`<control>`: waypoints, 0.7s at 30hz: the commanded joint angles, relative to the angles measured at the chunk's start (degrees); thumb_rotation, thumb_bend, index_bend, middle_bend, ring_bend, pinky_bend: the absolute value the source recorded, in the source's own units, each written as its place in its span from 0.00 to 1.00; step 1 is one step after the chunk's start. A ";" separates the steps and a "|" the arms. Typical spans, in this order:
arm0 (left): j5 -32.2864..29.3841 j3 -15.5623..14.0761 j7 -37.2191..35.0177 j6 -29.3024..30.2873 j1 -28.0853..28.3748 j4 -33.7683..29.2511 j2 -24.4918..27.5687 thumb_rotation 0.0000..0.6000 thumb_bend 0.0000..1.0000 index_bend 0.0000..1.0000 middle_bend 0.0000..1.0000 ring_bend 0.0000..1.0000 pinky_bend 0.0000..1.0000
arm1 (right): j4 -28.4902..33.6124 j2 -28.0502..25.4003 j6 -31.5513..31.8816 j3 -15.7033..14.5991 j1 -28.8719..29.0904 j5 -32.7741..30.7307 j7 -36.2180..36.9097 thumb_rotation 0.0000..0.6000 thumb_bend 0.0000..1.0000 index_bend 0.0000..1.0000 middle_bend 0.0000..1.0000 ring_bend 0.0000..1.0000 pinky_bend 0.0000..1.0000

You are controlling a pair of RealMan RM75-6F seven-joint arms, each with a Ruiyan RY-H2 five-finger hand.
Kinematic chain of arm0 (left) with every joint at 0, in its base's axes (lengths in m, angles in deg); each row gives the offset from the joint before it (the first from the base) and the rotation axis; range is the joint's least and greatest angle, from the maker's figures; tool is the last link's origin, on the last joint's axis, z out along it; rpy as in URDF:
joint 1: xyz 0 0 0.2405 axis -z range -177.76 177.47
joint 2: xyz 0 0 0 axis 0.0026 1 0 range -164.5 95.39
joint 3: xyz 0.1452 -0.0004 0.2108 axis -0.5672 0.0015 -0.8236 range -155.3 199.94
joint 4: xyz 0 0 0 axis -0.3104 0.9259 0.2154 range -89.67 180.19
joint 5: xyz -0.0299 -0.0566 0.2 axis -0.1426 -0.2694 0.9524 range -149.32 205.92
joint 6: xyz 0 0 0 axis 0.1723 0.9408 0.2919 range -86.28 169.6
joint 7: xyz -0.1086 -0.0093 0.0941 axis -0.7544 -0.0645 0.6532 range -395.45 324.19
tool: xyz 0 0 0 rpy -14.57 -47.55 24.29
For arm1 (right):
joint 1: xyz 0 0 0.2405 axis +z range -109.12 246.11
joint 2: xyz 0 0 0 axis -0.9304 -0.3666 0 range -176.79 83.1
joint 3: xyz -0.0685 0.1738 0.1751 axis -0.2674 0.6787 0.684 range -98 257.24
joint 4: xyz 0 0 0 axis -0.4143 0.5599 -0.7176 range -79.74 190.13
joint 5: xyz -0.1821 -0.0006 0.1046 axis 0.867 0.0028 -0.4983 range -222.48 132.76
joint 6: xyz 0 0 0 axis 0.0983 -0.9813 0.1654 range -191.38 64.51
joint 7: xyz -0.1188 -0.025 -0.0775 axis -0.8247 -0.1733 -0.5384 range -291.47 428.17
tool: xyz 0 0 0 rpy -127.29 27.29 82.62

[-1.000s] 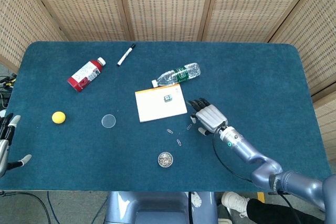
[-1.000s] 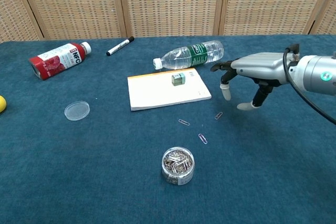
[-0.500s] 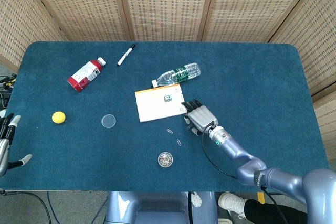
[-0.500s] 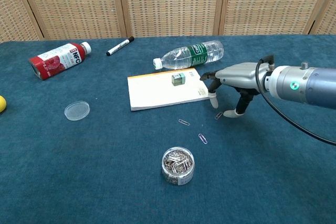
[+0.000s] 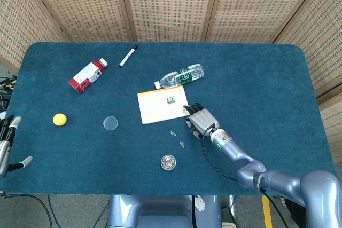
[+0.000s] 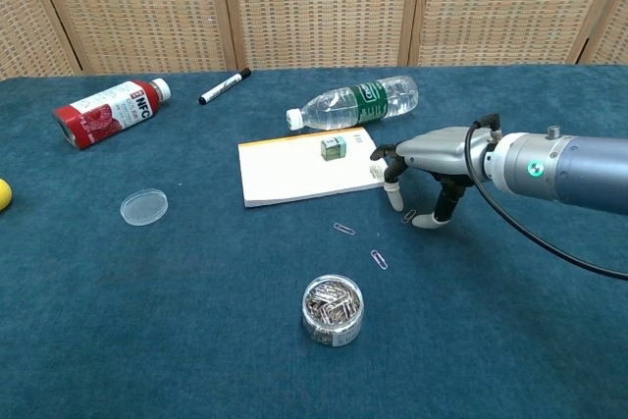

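My right hand (image 6: pixel 424 156) (image 5: pixel 200 120) hovers palm down at the right edge of the white notepad (image 6: pixel 309 167) (image 5: pixel 162 105), fingers apart and pointing down, holding nothing. Its fingertips (image 6: pixel 395 198) stand just above a loose paper clip (image 6: pixel 408 216) on the blue cloth. A small green-and-grey block (image 6: pixel 334 148) lies on the notepad. Two more paper clips (image 6: pixel 343 229) (image 6: pixel 379 259) lie in front of the pad, near a round clear tub of clips (image 6: pixel 333 307) (image 5: pixel 168 162). My left hand (image 5: pixel 6 143) shows only at the far left edge of the head view, fingers apart, empty.
A clear water bottle with a green label (image 6: pixel 355 103) lies behind the notepad. A red bottle (image 6: pixel 106 112), a black-capped marker (image 6: pixel 225 86), a clear round lid (image 6: pixel 144 207) and a yellow ball (image 5: pixel 59 119) lie on the left half of the table (image 5: pixel 267 89).
My right hand has moved left and lowered toward the notepad's right edge, ending over the loose paper clip. The left hand has not moved.
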 commanded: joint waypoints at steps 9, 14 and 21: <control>-0.01 -0.04 -0.36 0.00 0.06 0.07 0.11 1.00 0.00 0.00 0.00 0.00 0.00 | -0.27 0.27 -0.27 -0.80 0.68 -1.93 -1.81 1.00 0.34 0.46 0.00 0.00 0.00; -0.07 -0.07 -0.27 -0.03 0.12 0.12 0.06 1.00 0.00 0.00 0.00 0.00 0.00 | -0.60 0.59 -0.12 -1.13 0.91 -3.46 -3.29 1.00 0.34 0.50 0.00 0.00 0.00; -0.27 -0.07 -0.01 -0.13 0.21 0.21 -0.09 1.00 0.00 0.00 0.00 0.00 0.00 | -0.85 0.71 0.10 -1.49 1.05 -5.34 -4.98 1.00 0.34 0.52 0.00 0.00 0.00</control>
